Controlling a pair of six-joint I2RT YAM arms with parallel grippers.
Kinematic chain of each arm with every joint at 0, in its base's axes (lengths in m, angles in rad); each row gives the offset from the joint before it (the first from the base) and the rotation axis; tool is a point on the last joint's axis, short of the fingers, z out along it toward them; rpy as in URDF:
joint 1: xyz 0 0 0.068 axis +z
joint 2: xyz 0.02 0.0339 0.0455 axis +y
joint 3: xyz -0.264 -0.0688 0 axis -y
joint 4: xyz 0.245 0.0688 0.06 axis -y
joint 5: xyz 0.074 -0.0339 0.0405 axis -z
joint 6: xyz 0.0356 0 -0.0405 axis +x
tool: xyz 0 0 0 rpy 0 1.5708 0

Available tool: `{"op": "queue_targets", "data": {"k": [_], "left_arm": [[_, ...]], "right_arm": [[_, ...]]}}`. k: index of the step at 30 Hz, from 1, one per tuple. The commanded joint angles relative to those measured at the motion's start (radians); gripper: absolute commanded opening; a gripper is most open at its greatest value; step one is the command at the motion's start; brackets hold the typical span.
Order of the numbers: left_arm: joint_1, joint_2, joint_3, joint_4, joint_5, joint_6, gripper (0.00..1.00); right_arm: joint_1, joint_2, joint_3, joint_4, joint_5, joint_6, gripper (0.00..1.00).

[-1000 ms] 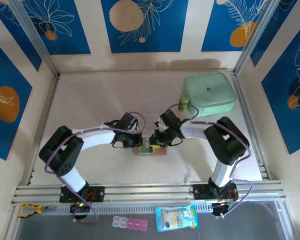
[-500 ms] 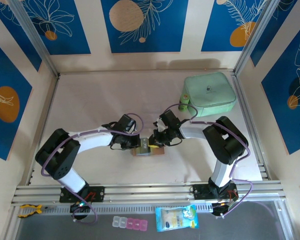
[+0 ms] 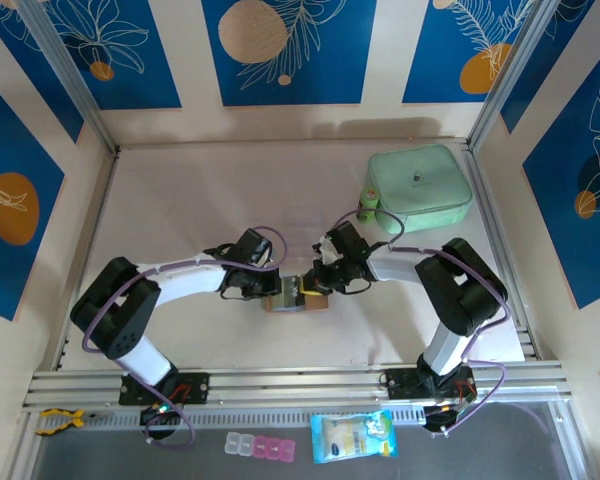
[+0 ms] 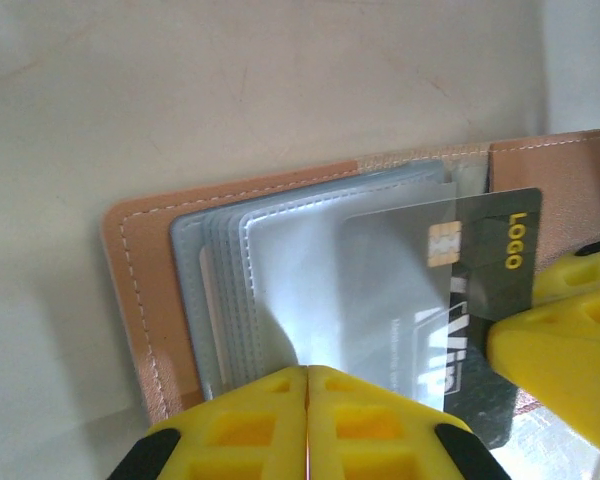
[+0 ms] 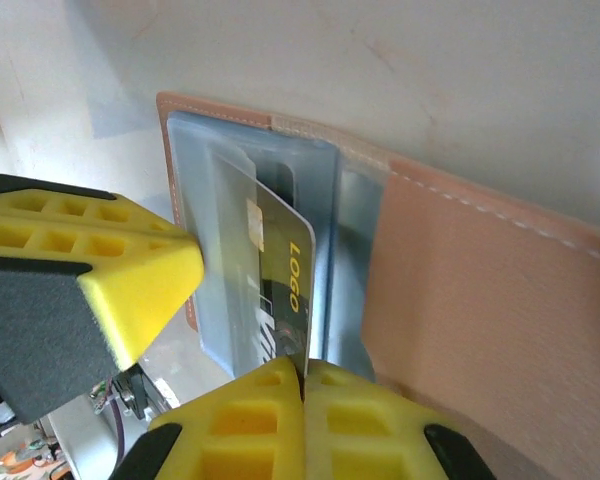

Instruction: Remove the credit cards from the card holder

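At the desk's (image 3: 200,200) middle lies the open card holder (image 3: 275,302). The left pincer (image 4: 308,400) is closed on its clear sleeves. The right pincer (image 5: 302,385) is clamped on the black credit card (image 5: 290,275), which is half out with a long edge toward that pincer, so a rightward pull looks best.

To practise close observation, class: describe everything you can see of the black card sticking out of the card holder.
The black card is thin plastic with a gold chip, yellow LOGO and pale VIP lettering. It lies partly out of a clear sleeve of the tan card holder. The right gripper is shut on its outer edge.
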Motion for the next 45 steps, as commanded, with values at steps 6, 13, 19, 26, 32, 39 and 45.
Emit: {"op": "queue_targets", "data": {"k": [6, 13, 19, 26, 32, 39, 45], "left_arm": [[0.000, 0.001, -0.020, -0.077, -0.024, 0.015, 0.09], [0.000, -0.012, -0.030, -0.058, -0.019, 0.010, 0.12], [0.000, -0.018, -0.036, -0.050, -0.017, 0.006, 0.12], [0.000, -0.019, -0.034, -0.039, -0.012, 0.004, 0.12], [0.000, -0.021, -0.035, -0.034, -0.011, 0.006, 0.13], [0.002, -0.018, -0.033, -0.034, -0.017, 0.013, 0.13], [0.004, -0.024, -0.022, -0.052, -0.052, 0.026, 0.13]], "right_arm": [[-0.030, -0.092, -0.012, -0.182, 0.071, -0.061, 0.04], [-0.018, -0.104, 0.032, -0.257, 0.092, -0.091, 0.04], [0.004, -0.102, 0.064, -0.279, 0.130, -0.092, 0.04], [0.047, -0.066, 0.107, -0.270, 0.136, -0.070, 0.05], [0.072, -0.056, 0.129, -0.281, 0.179, -0.045, 0.09], [0.076, -0.058, 0.128, -0.282, 0.197, -0.038, 0.07], [0.076, -0.086, 0.129, -0.303, 0.222, -0.037, 0.05]]}}
